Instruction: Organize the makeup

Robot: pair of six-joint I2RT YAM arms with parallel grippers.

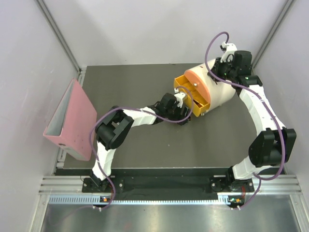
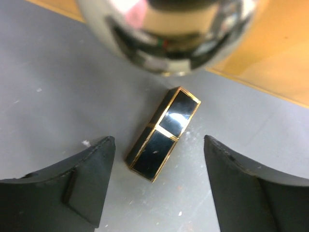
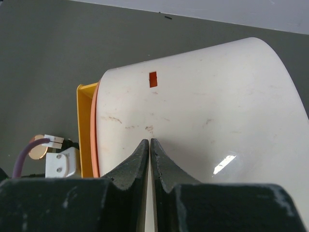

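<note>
Dark fingers (image 2: 91, 179) of the left claw (image 2: 159, 150) fill the bottom of the left wrist view. They are spread wide and straddle a black-and-gold case (image 2: 163, 133) that lies flat on the grey counter (image 2: 53, 96). Neither finger touches it, and bare counter shows on both sides. The case lies askew to the claw, one end pointing toward a chrome knob (image 2: 169, 34) and the orange-yellow drawer (image 2: 270, 53) just beyond.

To pick it up well, I judge, the claw should turn until its pads face the long gold-edged sides. It should then settle almost to the counter and squeeze near the middle seam. A grip across the corners could spin the slick case out.

Seen from above, this is just left of the open drawers of the cream box (image 1: 219, 92). The right claw (image 3: 150, 154) is pressed together, pinching nothing, with its tips at the box's far right shell; whether they touch it is unclear.
</note>
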